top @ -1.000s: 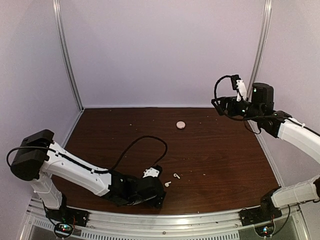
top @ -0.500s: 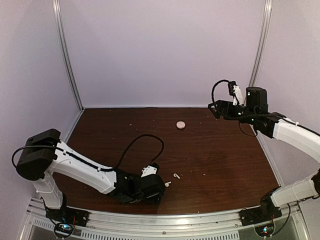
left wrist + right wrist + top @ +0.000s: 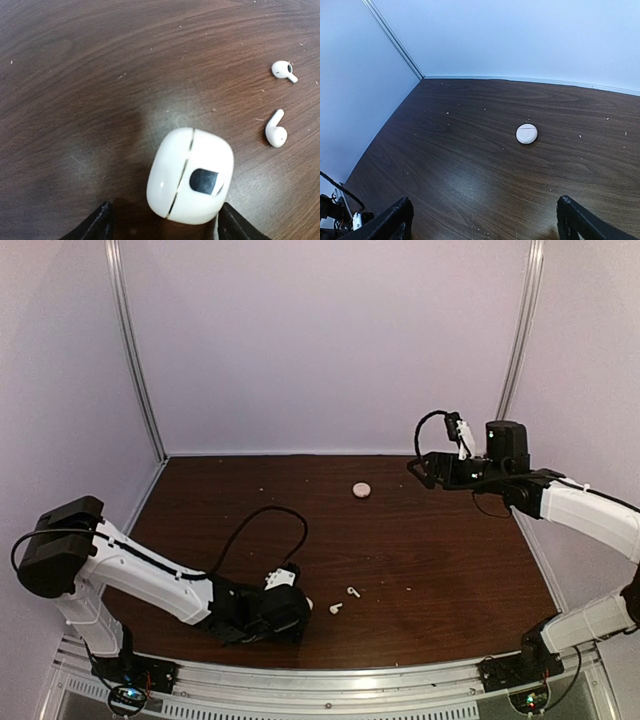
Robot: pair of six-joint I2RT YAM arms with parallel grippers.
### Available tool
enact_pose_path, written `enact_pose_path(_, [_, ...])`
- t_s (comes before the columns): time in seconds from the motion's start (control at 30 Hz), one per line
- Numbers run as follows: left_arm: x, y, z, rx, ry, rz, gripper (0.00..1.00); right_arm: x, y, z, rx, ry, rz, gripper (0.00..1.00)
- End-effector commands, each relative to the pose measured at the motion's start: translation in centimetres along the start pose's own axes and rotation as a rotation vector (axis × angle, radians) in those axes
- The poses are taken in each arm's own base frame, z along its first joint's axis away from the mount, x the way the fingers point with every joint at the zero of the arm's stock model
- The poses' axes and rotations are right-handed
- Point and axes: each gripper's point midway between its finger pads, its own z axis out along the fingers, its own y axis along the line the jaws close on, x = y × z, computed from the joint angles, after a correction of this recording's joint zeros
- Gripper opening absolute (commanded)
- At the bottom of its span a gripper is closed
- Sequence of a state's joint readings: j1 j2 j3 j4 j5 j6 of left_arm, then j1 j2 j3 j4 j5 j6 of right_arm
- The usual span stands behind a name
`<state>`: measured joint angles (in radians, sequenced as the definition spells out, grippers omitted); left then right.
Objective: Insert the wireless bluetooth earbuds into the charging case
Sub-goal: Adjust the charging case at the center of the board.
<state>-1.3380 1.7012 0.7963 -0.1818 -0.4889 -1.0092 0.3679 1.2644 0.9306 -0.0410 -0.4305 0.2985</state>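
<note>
My left fingers (image 3: 102, 226) are spread, straddling the charging case (image 3: 190, 175), unclamped. Both earbuds (image 3: 276, 132) lie apart from the case, bare counter (image 3: 75, 75) between. My right fingers (image 3: 395, 220) gape empty, far beyond it.

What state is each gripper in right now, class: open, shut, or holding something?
Left gripper: open, one finger on either side of the case.
Right gripper: open, holding nothing.

Dark wood-grain table (image 3: 420, 540) inside plain pale lilac walls (image 3: 330, 340), silver metal posts (image 3: 135, 350) at the back corners.
</note>
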Motion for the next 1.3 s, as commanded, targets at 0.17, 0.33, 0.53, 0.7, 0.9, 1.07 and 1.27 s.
enact_pose_path(0.17, [-1.6,-1.3,-0.6,0.144,-0.061,0.080,0.72,0.8,2.5,0.3,-0.162,0.054,-0.022,1.00])
enact_pose_path(0.33, [-1.8,-2.1,-0.9,0.228,-0.091,0.148,0.69,1.9,3.5,0.7,-0.245,0.102,-0.013,1.00])
enact_pose_path(0.53, [-1.5,-1.3,-0.4,0.208,-0.086,0.171,0.59,2.7,4.2,0.7,-0.301,0.120,0.010,1.00])
enact_pose_path(0.7, [-1.5,-0.1,0.2,0.155,-0.078,0.159,0.51,4.0,4.6,0.4,-0.335,0.153,0.032,0.97])
enact_pose_path(0.9, [-2.0,0.0,0.7,0.146,-0.081,0.167,0.51,5.5,4.8,-0.1,-0.353,0.181,0.048,0.95])
enact_pose_path(1.07, [-2.3,-1.0,0.6,0.193,-0.103,0.225,0.53,6.4,5.0,-0.4,-0.372,0.199,0.050,0.95])
enact_pose_path(1.27, [-2.6,-1.0,0.8,0.205,-0.111,0.272,0.57,6.7,5.2,-0.7,-0.386,0.203,0.048,0.95])
